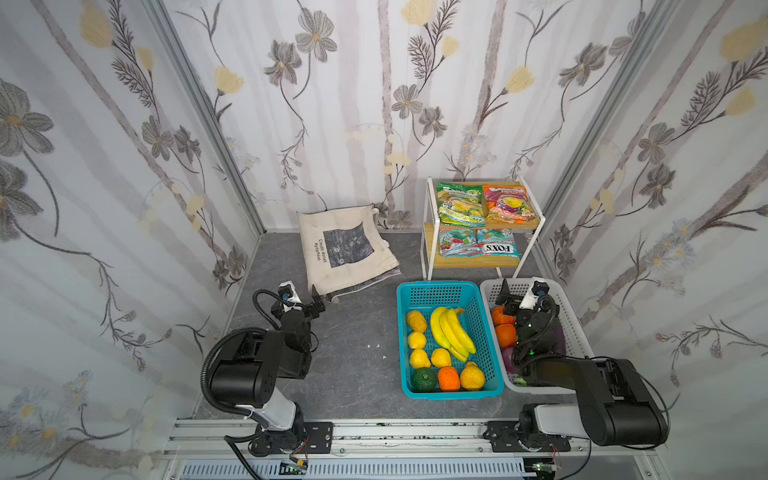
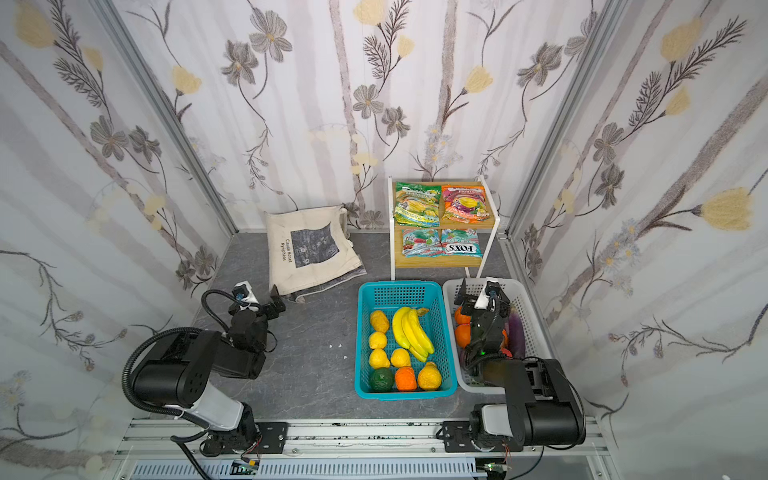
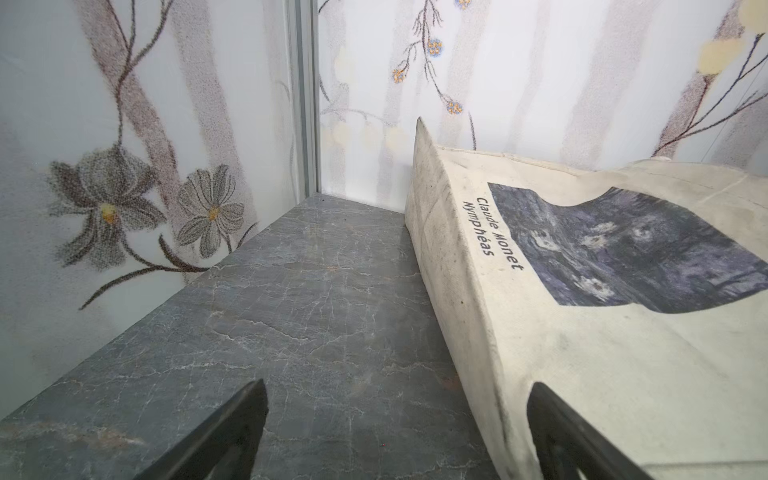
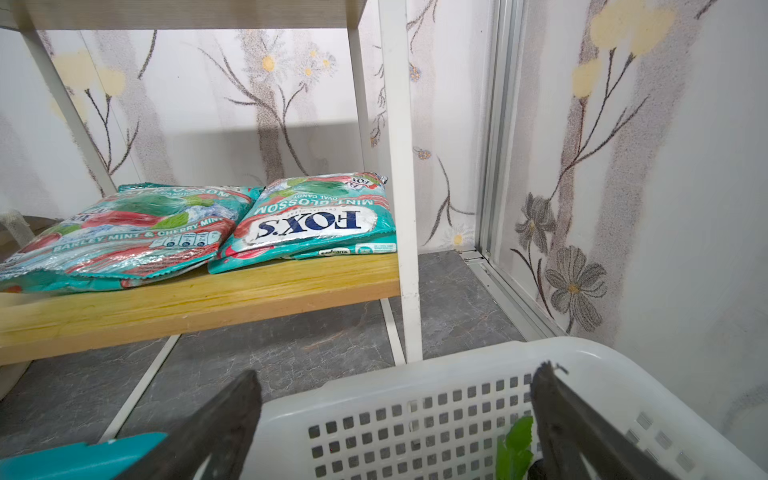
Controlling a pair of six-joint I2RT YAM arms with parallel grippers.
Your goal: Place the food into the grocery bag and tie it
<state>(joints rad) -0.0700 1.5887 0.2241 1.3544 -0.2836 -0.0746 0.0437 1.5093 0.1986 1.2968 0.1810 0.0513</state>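
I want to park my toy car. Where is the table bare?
The table is bare in the middle, between the tote bag and the teal basket, and in the back corner left of the bag. The right side is crowded: shelf rack, teal basket and white basket.

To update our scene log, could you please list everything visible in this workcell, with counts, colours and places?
cream canvas tote bag with dark print: one, lying flat, back left of the grey table.
white-framed two-tier wooden shelf: one, back right.
glossy candy packets: four; green and orange on top tier, two teal-red below.
teal perforated plastic basket: one, in front of the shelf.
yellow banana bunch: one, in teal basket.
small fruits: five yellow, one orange, one green, same basket.
white perforated plastic basket: one, far right.
orange and purple produce: count unclear, inside it, partly hidden.
left gripper: black, open, at the tote's near corner.
right gripper: black, open, over the white basket's back end.
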